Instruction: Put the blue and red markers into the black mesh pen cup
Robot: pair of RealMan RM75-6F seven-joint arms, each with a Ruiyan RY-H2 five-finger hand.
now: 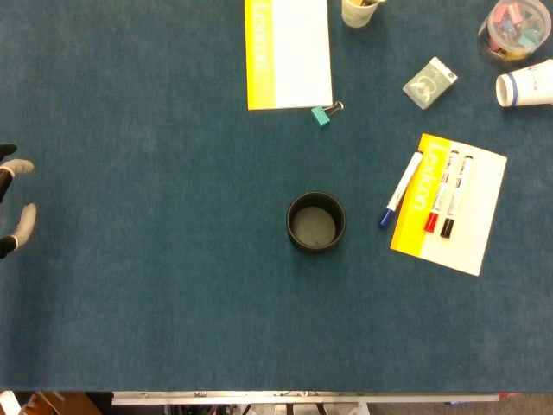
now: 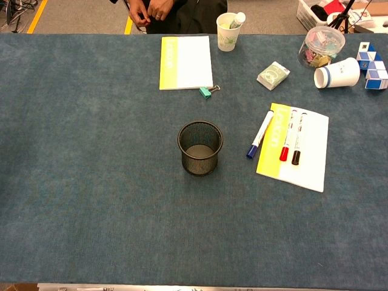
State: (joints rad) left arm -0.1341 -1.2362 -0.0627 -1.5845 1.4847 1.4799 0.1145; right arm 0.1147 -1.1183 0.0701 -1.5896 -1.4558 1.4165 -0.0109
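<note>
The black mesh pen cup (image 1: 315, 222) (image 2: 200, 147) stands upright and empty near the middle of the blue table. To its right lies the blue marker (image 1: 400, 189) (image 2: 259, 134), half on the left edge of a yellow-and-white notepad (image 1: 471, 220) (image 2: 309, 160). The red marker (image 1: 440, 203) (image 2: 287, 139) lies on that notepad beside a black-capped marker (image 1: 456, 208) (image 2: 298, 143). Only the fingers of my left hand (image 1: 15, 209) show at the far left edge of the head view, spread apart and holding nothing. My right hand is not visible in either view.
A second yellow-and-white notepad (image 1: 288, 52) (image 2: 185, 62) lies at the back with a green binder clip (image 1: 324, 113) (image 2: 208, 91) by it. At the back right are a paper cup (image 2: 228, 31), a small green box (image 1: 429, 82), a clear tub of clips (image 2: 319, 45) and a tipped white cup (image 2: 337, 73).
</note>
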